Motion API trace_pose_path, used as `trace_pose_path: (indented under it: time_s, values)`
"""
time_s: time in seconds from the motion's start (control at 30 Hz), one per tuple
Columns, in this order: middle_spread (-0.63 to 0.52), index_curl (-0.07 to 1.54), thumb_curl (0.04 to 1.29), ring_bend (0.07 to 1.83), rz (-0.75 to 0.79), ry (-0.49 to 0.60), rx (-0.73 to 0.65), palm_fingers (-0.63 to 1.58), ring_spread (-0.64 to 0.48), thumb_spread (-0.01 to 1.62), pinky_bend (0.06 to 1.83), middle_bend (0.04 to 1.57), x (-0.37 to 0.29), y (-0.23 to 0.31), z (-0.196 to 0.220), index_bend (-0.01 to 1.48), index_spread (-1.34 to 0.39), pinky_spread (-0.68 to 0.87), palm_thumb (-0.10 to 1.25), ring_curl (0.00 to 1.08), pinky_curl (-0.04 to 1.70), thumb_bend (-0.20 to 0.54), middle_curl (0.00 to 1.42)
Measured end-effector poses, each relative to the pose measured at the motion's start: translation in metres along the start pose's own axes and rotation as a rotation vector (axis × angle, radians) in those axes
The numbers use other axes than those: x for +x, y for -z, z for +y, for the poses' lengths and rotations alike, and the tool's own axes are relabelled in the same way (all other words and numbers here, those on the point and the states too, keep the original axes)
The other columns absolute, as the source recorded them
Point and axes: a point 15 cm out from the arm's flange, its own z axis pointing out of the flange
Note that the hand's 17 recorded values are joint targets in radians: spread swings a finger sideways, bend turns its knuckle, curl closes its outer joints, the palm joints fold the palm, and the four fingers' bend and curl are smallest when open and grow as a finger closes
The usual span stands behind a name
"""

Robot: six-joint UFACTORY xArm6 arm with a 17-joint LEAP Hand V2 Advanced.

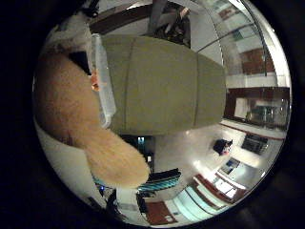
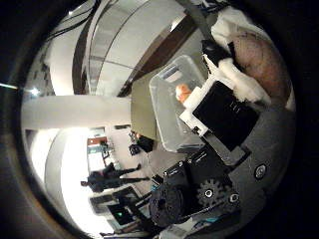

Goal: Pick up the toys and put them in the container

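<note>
A big green table top point(image 1: 162, 83) fills the middle of the little finger side view. Past its edge there is a shiny pale floor point(image 1: 190, 148) with bright spots of light on it. Low brown and white desks point(image 1: 214, 186) stand on that floor, and one dark chair point(image 1: 222, 145) sits by itself. A glass wall with brown panels point(image 1: 252, 62) runs along the far side. In the thumb side view a fat white pillar point(image 2: 75, 112) stands in front of a curved white wall point(image 2: 119, 30) with a long dark strip along it. The room is very bright behind the pillar, near the floor point(image 2: 70, 164).
</note>
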Motion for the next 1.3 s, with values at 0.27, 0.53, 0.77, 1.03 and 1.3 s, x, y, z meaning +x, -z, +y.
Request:
trace_pose_path:
  time_s: [0.27, 0.53, 0.77, 1.03, 1.3]
  values:
    - [-0.16, 0.99, 0.75, 1.28, -0.006, 0.084, -0.007, 1.08, -0.27, 0.90, 1.39, 1.27, -0.084, -0.025, -0.001, 0.98, -0.30, -0.18, 1.09, 0.91, 0.93, -0.015, 0.87]
    - [-0.16, 1.00, 0.75, 1.28, -0.011, 0.162, 0.021, 1.08, -0.27, 0.90, 1.38, 1.27, -0.151, -0.050, -0.002, 0.98, -0.31, -0.19, 1.09, 0.91, 0.95, -0.015, 0.87]
    - [-0.17, 1.00, 0.75, 1.28, -0.018, 0.195, 0.071, 1.08, -0.27, 0.91, 1.38, 1.27, -0.178, -0.064, -0.013, 0.97, -0.31, -0.19, 1.08, 0.91, 0.95, -0.018, 0.87]
    - [-0.22, 0.96, 0.64, 1.25, 0.003, 0.197, 0.103, 0.77, -0.28, 0.92, 1.33, 1.06, -0.163, -0.088, -0.005, 0.61, -0.38, -0.29, 0.85, 0.81, 0.83, -0.039, 0.84]
    - [-0.15, 0.74, 0.51, 0.77, 0.031, 0.304, 0.180, -0.04, -0.16, 1.08, 0.90, 0.61, -0.156, -0.094, -0.003, 0.45, -0.40, -0.11, 0.75, 0.57, 0.66, -0.029, 0.63]
